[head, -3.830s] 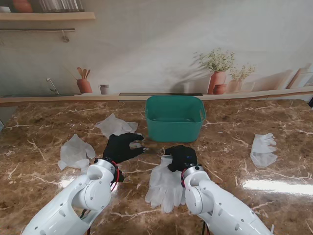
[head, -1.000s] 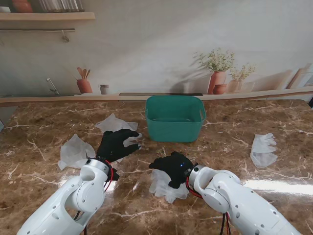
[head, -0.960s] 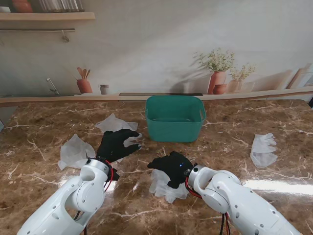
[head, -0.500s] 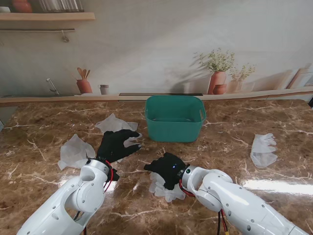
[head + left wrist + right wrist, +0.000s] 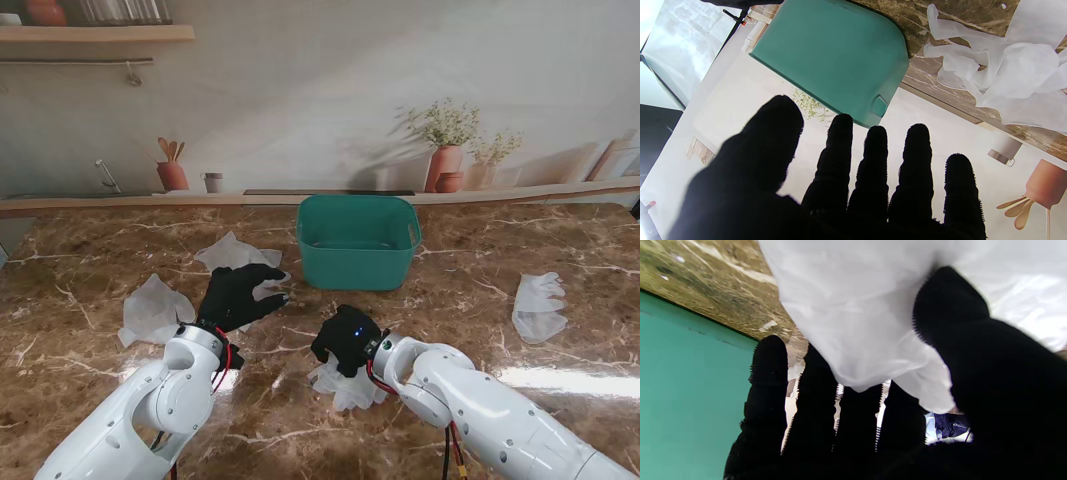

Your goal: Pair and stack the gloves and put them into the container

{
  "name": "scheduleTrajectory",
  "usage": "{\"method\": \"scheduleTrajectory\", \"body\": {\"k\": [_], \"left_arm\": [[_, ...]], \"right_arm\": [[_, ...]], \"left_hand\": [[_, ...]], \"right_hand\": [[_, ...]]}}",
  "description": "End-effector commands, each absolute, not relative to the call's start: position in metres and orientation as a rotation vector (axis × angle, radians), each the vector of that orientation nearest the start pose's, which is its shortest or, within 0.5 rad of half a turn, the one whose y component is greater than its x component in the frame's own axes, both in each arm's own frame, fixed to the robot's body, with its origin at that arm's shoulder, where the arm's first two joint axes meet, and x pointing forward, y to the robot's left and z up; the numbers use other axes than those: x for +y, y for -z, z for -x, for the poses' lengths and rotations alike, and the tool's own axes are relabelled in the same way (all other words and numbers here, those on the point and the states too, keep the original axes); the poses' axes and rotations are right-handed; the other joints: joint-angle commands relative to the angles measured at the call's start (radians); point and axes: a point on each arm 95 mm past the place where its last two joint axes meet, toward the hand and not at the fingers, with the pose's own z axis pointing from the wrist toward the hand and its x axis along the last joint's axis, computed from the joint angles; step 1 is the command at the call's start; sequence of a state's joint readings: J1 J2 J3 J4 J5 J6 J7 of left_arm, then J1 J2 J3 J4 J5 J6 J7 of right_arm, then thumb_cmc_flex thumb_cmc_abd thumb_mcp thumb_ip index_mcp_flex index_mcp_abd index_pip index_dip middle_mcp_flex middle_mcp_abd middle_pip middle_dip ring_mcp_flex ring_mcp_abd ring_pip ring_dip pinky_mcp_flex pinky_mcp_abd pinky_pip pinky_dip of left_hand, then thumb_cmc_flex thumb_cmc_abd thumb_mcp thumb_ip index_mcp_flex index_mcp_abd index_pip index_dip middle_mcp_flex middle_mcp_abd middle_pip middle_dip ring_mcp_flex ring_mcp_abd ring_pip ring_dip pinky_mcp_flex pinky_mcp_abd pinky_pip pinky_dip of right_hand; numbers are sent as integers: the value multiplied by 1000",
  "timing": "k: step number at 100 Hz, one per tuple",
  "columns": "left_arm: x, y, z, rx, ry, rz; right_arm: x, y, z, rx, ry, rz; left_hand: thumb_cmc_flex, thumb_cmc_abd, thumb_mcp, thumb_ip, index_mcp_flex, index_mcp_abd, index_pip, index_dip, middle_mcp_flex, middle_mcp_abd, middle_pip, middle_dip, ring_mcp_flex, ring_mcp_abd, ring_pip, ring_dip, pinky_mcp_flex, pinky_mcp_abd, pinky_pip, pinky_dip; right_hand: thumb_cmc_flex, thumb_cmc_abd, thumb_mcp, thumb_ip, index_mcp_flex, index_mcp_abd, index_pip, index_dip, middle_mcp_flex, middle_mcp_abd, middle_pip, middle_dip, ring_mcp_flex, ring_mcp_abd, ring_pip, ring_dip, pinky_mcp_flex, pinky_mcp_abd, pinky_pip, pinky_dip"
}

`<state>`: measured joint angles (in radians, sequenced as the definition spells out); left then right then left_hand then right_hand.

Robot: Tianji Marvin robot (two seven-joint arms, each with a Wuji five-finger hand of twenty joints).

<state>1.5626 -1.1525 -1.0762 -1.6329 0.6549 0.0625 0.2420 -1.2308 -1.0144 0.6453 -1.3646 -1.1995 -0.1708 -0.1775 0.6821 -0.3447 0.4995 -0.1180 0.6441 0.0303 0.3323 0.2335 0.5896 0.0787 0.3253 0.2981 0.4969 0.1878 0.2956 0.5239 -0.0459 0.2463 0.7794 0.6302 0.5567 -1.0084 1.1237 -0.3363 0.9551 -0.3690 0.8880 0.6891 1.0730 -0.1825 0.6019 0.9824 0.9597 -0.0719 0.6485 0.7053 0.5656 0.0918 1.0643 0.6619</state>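
Observation:
The teal container (image 5: 358,243) stands in the middle of the table, farther from me than both hands. My right hand (image 5: 346,339), in a black glove, is curled on the bunched stack of translucent white gloves (image 5: 350,387). In the right wrist view the white gloves (image 5: 867,306) sit pinched between my thumb (image 5: 950,306) and fingers, beside the container (image 5: 690,390). My left hand (image 5: 240,296) hovers open with fingers spread, partly covering another white glove (image 5: 232,254). The left wrist view shows that glove (image 5: 1013,76) next to the container (image 5: 840,56), beyond my open left hand (image 5: 853,186).
A further white glove (image 5: 153,310) lies crumpled at the left, and one more (image 5: 538,305) lies flat at the far right. A wall ledge with pots runs behind the brown marble table (image 5: 470,300).
My right hand has turned and opened slightly on the stacked gloves, which are now bunched and shifted slightly left. The left hand has stayed still over the last second.

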Motion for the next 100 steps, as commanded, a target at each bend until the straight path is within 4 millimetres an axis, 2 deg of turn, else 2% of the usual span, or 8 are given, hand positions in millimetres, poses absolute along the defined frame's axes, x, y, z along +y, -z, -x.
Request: {"method": "scheduleTrajectory", "body": {"k": [1, 13, 23, 50, 69, 86, 95, 100], "left_arm": [[-58, 318, -385, 1161, 1831, 1459], [-59, 316, -386, 1165, 1833, 1458], [-60, 315, -386, 1168, 1833, 1460], [-62, 315, -386, 1168, 1835, 1465], [-62, 316, -386, 1172, 1837, 1469], [-64, 317, -385, 1168, 1842, 1470], [-64, 317, -385, 1170, 1843, 1469], [-64, 318, -385, 1171, 1842, 1470]], "right_arm": [[82, 390, -392, 2029, -1487, -568], [76, 386, -396, 1910, -1565, -598], [69, 382, -399, 1798, -1616, -651], [43, 388, -396, 1578, -1665, -765], [29, 398, -378, 1530, -1674, -739], [29, 393, -358, 1547, -1660, -698], [27, 395, -352, 1569, -1641, -694], [26, 397, -349, 1582, -1633, -708]], "left_hand": [[-24, 27, -33, 22, 14, -28, 8, 9, -20, -22, -19, -8, -24, -46, -26, -10, -24, 13, -29, -6], [-24, 31, -34, 22, 14, -30, 11, 10, -21, -22, -19, -8, -25, -47, -27, -10, -24, 13, -30, -6], [-23, 32, -36, 22, 14, -32, 12, 11, -20, -21, -20, -8, -25, -47, -28, -10, -23, 13, -30, -6], [-18, 35, -41, 24, 17, -32, 14, 12, -21, -21, -22, -8, -24, -47, -30, -10, -27, 13, -35, -7], [-16, 35, -42, 24, 18, -33, 14, 12, -20, -22, -22, -8, -26, -47, -31, -11, -27, 13, -37, -6], [-15, 33, -40, 24, 18, -32, 15, 12, -19, -21, -21, -7, -24, -47, -29, -10, -26, 13, -38, -6], [-15, 32, -38, 24, 19, -32, 15, 12, -18, -20, -20, -7, -24, -48, -29, -10, -26, 13, -38, -5], [-15, 32, -37, 24, 18, -32, 15, 12, -19, -22, -20, -7, -24, -48, -29, -10, -24, 13, -37, -5]], "right_hand": [[45, -47, 10, -23, 30, -37, 37, -7, 61, -7, -63, -86, 82, -15, 18, -17, 55, 10, 84, 31], [60, -39, 21, -17, 33, -40, 38, -3, 185, 2, -66, -146, 194, -3, 73, 6, 139, 19, 199, 52], [65, -26, 21, -13, 25, -29, 43, 7, 198, 4, -58, -149, 211, 0, 83, 12, 148, 21, 229, 52], [71, 57, 14, 12, -21, -40, 28, 118, 123, -14, -7, -69, 114, -16, 145, 64, 79, -10, 250, 40], [67, 73, 28, 34, -42, -52, 14, 204, 79, -34, 37, -30, 63, -29, 155, 72, 41, -20, 210, 26], [52, 56, 37, 34, -39, -52, 3, 211, 50, -36, 33, -32, 24, -31, 115, 52, 8, -23, 175, 17], [26, 35, 41, 28, -33, -46, -6, 182, -80, -3, -62, -95, -82, -33, 12, -11, -56, -33, 119, 19], [-2, 37, 30, 24, -41, -46, -10, 146, -196, 18, -101, -273, -172, -32, -43, -48, -100, -39, 75, 39]]}}
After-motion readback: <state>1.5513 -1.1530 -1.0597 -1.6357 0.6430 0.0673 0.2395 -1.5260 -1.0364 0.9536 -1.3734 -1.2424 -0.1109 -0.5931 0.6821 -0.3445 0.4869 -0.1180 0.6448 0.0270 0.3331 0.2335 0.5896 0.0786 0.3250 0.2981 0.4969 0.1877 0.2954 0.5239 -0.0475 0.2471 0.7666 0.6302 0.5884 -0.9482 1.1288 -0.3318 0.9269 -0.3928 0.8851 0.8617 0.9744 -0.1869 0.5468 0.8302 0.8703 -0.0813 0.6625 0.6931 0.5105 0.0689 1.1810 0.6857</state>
